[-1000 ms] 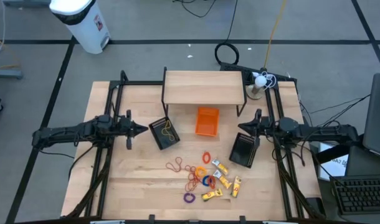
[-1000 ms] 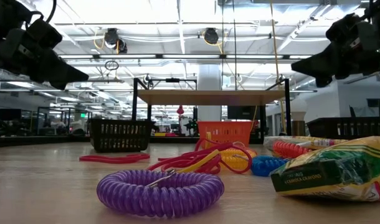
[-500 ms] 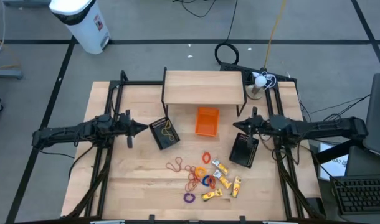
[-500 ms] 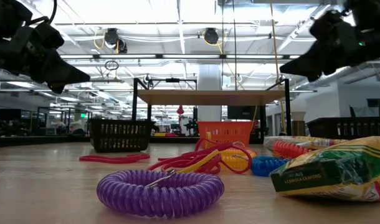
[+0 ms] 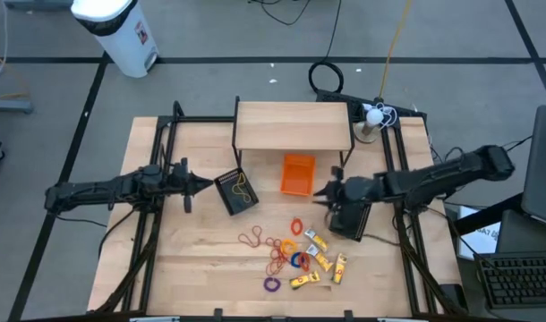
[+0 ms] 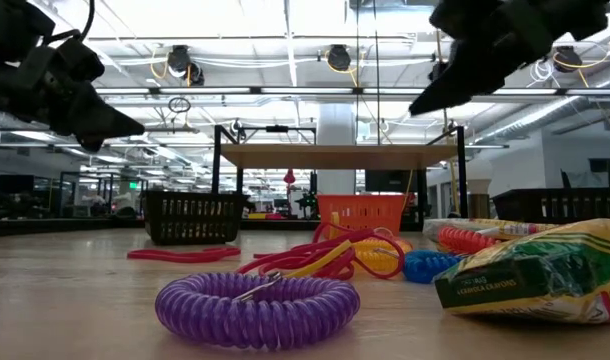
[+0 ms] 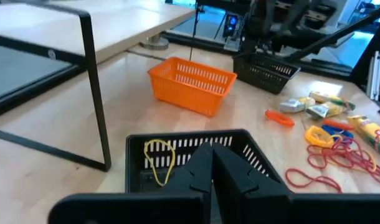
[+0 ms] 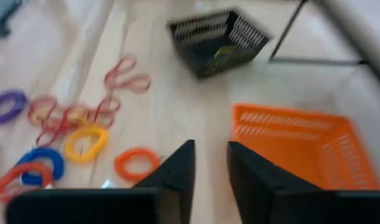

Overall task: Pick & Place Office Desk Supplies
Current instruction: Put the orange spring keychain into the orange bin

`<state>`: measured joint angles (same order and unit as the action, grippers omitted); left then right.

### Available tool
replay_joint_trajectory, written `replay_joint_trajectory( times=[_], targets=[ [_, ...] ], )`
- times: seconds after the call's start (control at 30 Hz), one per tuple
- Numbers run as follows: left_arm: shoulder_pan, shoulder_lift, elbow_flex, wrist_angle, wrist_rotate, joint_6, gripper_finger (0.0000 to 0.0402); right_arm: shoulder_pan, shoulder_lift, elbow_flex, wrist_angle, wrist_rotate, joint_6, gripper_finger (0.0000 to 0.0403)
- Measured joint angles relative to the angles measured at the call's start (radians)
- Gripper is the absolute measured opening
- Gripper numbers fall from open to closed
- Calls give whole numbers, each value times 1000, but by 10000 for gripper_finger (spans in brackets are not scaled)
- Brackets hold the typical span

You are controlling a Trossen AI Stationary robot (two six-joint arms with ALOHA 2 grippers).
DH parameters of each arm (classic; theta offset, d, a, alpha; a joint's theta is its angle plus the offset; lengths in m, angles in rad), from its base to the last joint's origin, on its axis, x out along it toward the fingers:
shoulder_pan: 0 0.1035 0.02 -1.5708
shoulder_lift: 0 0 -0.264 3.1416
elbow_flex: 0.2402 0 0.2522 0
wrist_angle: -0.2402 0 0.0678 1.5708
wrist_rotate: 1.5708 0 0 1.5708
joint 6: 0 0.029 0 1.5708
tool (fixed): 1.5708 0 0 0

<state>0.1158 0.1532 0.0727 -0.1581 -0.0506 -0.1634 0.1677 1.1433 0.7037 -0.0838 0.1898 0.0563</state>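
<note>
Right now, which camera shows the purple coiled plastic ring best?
The low view: the purple coiled plastic ring lies closest, large and unobstructed on the wooden table. The high view shows it tiny; the right wrist view shows it blurred at the edge; the left wrist view misses it.

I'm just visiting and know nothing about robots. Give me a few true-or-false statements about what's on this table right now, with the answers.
1. The orange basket is empty. True.
2. The black basket near the left gripper holds a purple coil. False: that black basket holds a yellow rubber band.
3. The right gripper is gripping a crayon pack. False: its fingers stand apart with nothing between them.
4. The purple coil lies on the table, outside every basket. True.
5. The left gripper's fingers are shut. True.
</note>
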Motion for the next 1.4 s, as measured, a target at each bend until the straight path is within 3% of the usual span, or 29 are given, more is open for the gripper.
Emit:
replay_joint_trajectory(
  times=[0.23,0.57,0.8,0.97,1.2,1.4],
  targets=[
    [0,47,0,0,-1,-7,23,53,199,89,7,0,-31,163],
    [0,64,-2,22,-4,-6,2,102,474,259,-37,-8,-284,160],
    [1,64,-2,25,-4,-5,22,86,614,395,-154,-11,-413,161],
    [1,64,-2,26,-3,-3,18,61,667,419,-150,-88,-491,160],
    [0,64,-2,32,-3,4,2,27,692,418,-203,-88,-492,155],
    [0,64,-2,31,-3,3,19,12,692,418,-228,-130,-496,154]
  ],
)
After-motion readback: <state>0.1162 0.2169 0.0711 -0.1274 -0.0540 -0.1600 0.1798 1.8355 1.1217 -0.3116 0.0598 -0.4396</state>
